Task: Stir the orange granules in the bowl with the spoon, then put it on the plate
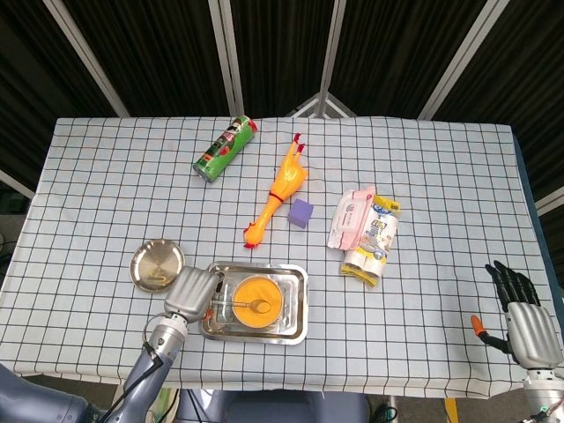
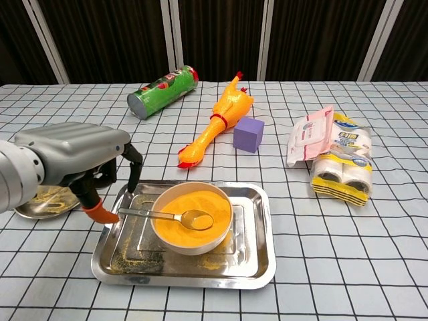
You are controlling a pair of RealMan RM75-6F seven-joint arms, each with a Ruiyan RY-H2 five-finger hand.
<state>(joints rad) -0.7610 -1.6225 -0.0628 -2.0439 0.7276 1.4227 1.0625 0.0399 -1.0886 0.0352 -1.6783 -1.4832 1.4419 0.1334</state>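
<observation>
A white bowl (image 2: 175, 239) full of orange granules (image 2: 194, 200) stands in a steel tray (image 2: 264, 231). The metal spoon (image 2: 155, 214) lies with its scoop on the granules and its handle over the bowl's left rim. My left hand (image 2: 73, 164) hovers just left of the handle's end, fingers (image 2: 134, 170) apart and nothing in them; it also shows in the head view (image 1: 189, 291). The small steel plate (image 1: 158, 264) sits left of the tray, partly hidden behind this hand in the chest view. My right hand (image 1: 522, 313) rests open at the table's front right edge.
Spilled granules lie on the tray's floor (image 2: 127, 257). Behind the tray lie a rubber chicken (image 2: 217, 120), a purple cube (image 2: 248, 134), a green can (image 2: 162, 90) on its side, and wipes and tissue packs (image 2: 331, 150) to the right.
</observation>
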